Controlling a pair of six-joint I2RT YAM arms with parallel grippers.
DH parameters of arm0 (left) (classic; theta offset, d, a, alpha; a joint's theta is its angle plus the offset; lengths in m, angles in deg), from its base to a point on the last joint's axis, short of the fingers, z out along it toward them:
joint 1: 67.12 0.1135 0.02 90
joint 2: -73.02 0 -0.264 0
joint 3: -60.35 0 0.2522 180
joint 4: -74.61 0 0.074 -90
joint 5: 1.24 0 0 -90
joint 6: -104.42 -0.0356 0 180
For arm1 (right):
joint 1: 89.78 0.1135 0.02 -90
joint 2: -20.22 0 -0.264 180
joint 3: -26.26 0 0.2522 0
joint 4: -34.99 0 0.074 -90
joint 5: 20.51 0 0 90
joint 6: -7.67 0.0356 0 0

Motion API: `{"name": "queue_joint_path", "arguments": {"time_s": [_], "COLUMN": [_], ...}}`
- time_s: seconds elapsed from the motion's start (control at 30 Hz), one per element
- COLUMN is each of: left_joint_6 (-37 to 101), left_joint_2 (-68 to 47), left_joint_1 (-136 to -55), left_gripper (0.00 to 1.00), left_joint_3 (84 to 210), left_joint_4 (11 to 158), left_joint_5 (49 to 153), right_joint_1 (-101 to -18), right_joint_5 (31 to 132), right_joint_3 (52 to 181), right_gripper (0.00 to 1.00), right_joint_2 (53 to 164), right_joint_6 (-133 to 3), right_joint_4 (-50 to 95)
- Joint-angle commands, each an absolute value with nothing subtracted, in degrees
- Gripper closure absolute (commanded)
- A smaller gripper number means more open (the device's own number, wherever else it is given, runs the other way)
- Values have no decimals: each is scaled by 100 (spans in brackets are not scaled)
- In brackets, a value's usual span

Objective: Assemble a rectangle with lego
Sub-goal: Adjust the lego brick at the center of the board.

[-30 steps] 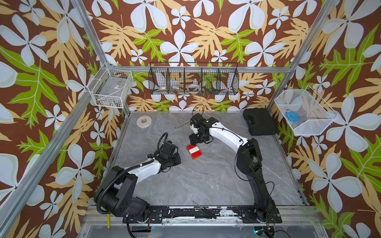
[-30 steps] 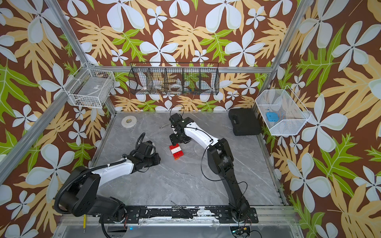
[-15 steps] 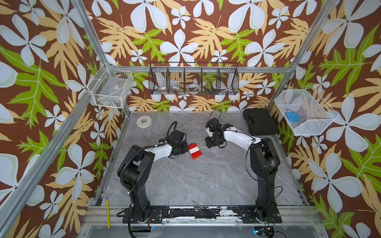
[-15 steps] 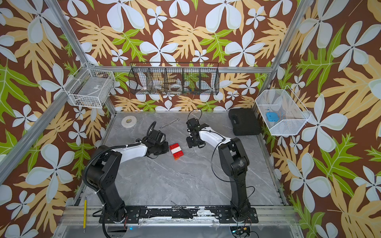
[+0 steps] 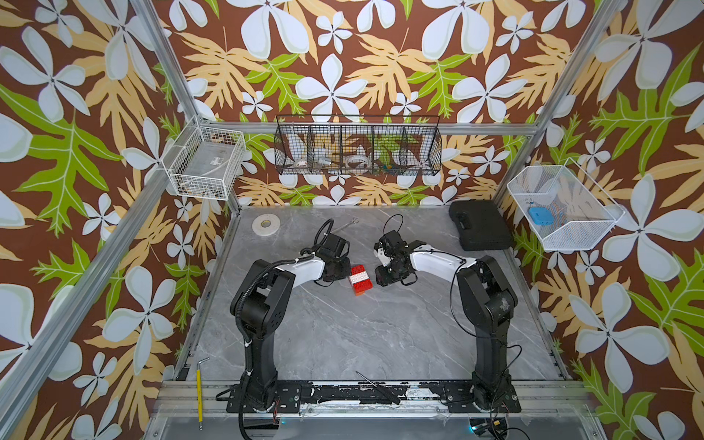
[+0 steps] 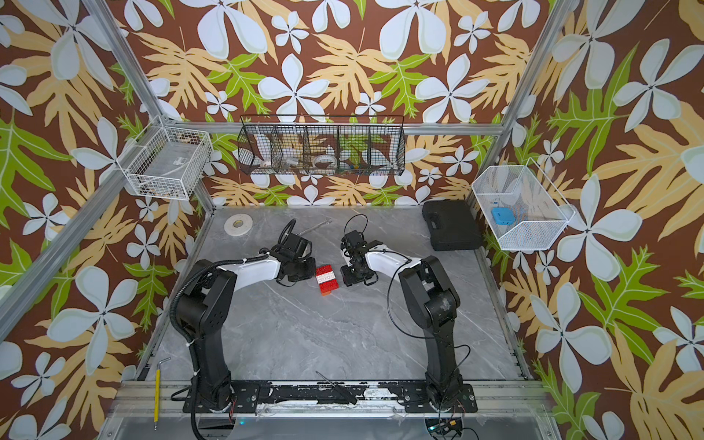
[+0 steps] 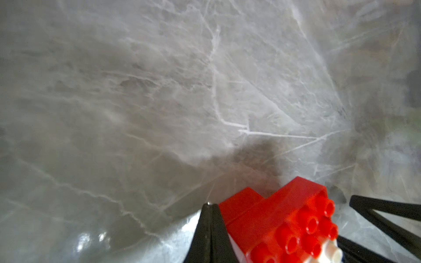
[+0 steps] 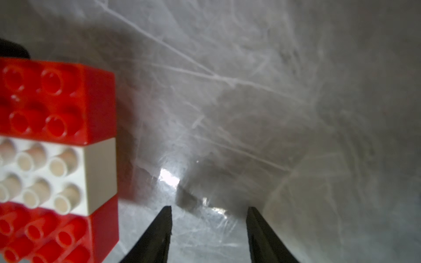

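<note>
Landmark for these notes: the rectangle [image 5: 360, 280], lying studs-up on the grey marbled table [image 5: 343, 335], toward the back of it.

Far left of the rectangle, up on the wall, a white wire basket [image 5: 205, 167] is hanging. Left and well in front, by the front rail, a yellow hex key [image 5: 199, 388] is lying. Left and behind, a tape roll [image 5: 265, 224] is sitting flat. Closer in, just behind the rectangle, a small wrench [image 5: 344, 226] is lying.

Coming in from the left, the left gripper [image 5: 346, 272] is sitting just beside the rectangle's left side. In the left wrist view its fingers [image 7: 208, 227] are clenched together with nothing between them, their tip right against or just beside a red brick; I cannot tell which.

In both top views the rectangle is showing bands of red, white and red, with orange at its near end.

Just right of the rectangle, the right gripper [image 5: 381, 280] is hanging low. In the right wrist view its fingers [image 8: 157, 234] are standing apart, released, with only bare table between them and the rectangle lying outside the jaws.

Behind the rectangle, on the back wall, a black wire basket [image 5: 358, 146] is hanging. Right and behind, a black case [image 5: 480, 224] is lying. Far right, a white mesh basket [image 5: 564, 207] is hanging on the wall.
</note>
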State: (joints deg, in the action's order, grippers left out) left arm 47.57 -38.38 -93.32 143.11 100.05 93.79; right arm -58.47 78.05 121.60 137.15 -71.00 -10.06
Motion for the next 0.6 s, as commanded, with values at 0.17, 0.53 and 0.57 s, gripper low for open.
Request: {"name": "queue_joint_path", "arguments": {"time_s": [0.17,0.53,0.57], "left_joint_6": [4653,4584,4574], "left_joint_2": [-3933,-4071,-4081], "left_joint_1": [-9340,-9340,-9340], "left_gripper": [95,94,95], "left_joint_3": [14433,14565,14593], "left_joint_4": [10084,10094,10106], "left_joint_5": [9588,9697,9713], "right_joint_1": [-5674,-5520,-5508], "right_joint_5": [8027,8279,8277], "right_joint_3": [11973,11941,11962], "right_gripper": [48,49,49], "right_joint_2": [13537,13544,13573], "right_joint_6": [-6948,-6887,-6891], "right_joint_4": [-762,-675,-697]}}
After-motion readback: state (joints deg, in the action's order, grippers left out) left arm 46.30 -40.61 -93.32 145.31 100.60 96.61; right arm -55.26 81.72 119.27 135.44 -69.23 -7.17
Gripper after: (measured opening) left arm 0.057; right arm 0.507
